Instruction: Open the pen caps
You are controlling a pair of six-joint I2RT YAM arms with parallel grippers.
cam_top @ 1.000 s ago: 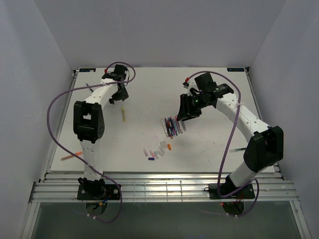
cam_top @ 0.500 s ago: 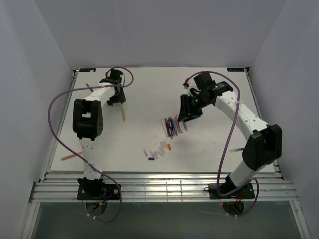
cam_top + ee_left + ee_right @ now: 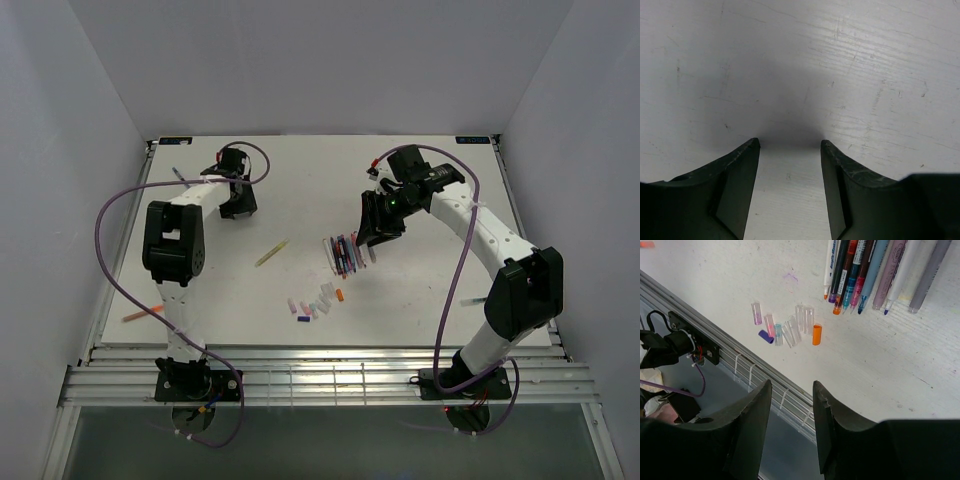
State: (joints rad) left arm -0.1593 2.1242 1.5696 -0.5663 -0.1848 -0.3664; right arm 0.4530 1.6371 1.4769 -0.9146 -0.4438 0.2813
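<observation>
Several pens [image 3: 345, 255] lie side by side at the table's middle; their uncapped tips show at the top of the right wrist view [image 3: 875, 270]. Loose pen caps [image 3: 315, 302] lie scattered in front of them, among them an orange one [image 3: 817, 334], a purple one [image 3: 756, 313] and clear ones [image 3: 790, 330]. A single yellow pen [image 3: 271, 253] lies slanted on the table, left of the bundle. My left gripper [image 3: 238, 203] is open and empty at the far left, over bare table [image 3: 790, 144]. My right gripper [image 3: 368, 232] is open and empty high above the bundle's far right [image 3: 792, 387].
An orange pen [image 3: 143, 314] lies at the table's near left edge. A metal rail [image 3: 320, 365] runs along the table's near edge, also in the right wrist view [image 3: 740, 360]. Purple cables [image 3: 110, 230] loop beside both arms.
The yellow pen has gone from just under my left gripper to a spot nearer and to the right, now slanted. The left gripper has come down to just over the table. The right arm has barely moved.
</observation>
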